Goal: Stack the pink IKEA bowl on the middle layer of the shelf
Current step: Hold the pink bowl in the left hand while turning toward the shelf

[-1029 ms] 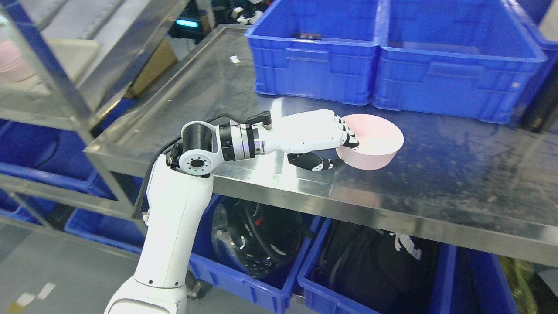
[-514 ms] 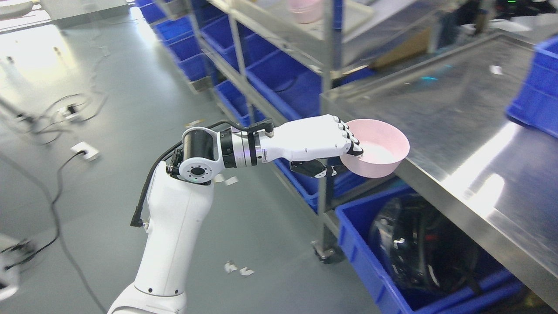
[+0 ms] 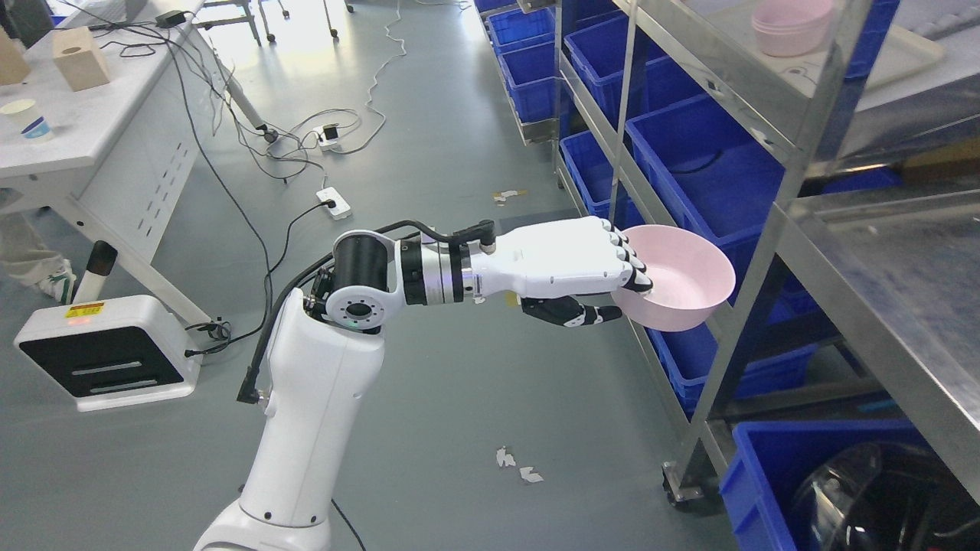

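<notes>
My left hand (image 3: 622,295) is shut on the near rim of a pink bowl (image 3: 681,279), fingers inside and thumb under it. The bowl hangs in the air in front of a metal shelf rack (image 3: 811,145), level with its lower blue bins. On the rack's steel shelf at the upper right sits a stack of pink bowls (image 3: 792,24) on a white tray (image 3: 896,57). My right arm does not show.
Blue bins (image 3: 689,164) fill the rack's lower levels. A steel table (image 3: 903,283) stands at the right with a blue bin (image 3: 842,490) under it. Cables and a power strip (image 3: 334,203) lie on the grey floor. A white desk (image 3: 92,145) stands at the left.
The camera has swung left, so the table slid right and the rack came into view. The bowl, held in my left hand, has left the table and now hangs before the rack.
</notes>
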You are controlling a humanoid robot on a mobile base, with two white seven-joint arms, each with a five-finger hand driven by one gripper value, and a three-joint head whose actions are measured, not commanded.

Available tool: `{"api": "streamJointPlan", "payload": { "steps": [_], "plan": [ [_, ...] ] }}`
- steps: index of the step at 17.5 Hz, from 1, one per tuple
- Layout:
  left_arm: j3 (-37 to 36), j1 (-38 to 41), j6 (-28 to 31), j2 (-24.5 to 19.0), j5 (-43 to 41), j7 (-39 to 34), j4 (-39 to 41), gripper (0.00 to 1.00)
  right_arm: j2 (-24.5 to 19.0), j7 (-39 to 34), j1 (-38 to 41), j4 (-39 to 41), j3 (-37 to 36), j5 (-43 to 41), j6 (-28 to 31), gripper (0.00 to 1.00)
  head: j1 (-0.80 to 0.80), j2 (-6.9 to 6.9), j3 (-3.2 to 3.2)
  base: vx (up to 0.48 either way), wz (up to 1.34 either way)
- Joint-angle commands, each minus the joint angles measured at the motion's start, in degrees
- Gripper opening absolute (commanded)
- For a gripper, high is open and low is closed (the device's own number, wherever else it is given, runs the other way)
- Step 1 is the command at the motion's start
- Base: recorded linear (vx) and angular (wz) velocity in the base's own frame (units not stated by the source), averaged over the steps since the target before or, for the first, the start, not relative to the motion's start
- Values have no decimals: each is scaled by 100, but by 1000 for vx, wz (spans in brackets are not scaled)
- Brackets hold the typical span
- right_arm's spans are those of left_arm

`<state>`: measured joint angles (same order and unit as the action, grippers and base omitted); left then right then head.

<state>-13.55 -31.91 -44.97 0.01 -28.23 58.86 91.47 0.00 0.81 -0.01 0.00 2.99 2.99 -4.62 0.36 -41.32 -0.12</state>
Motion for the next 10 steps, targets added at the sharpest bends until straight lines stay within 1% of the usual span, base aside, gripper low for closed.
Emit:
{"api": "streamJointPlan", "payload": {
  "steps": [1,6,10],
  "plan": [
    [-148,18,-3,-101,-7,3,73,1,100,25,18,100,0,0,-3,100,0,0,0,127,319],
    [-148,18,-3,-101,-16,3,73,1,100,25,18,100,0,0,-3,100,0,0,0,232,264],
    [-130,18,-3,-101,-16,3,73,1,100,25,18,100,0,0,-3,100,0,0,0,315,123]
  ]
}}
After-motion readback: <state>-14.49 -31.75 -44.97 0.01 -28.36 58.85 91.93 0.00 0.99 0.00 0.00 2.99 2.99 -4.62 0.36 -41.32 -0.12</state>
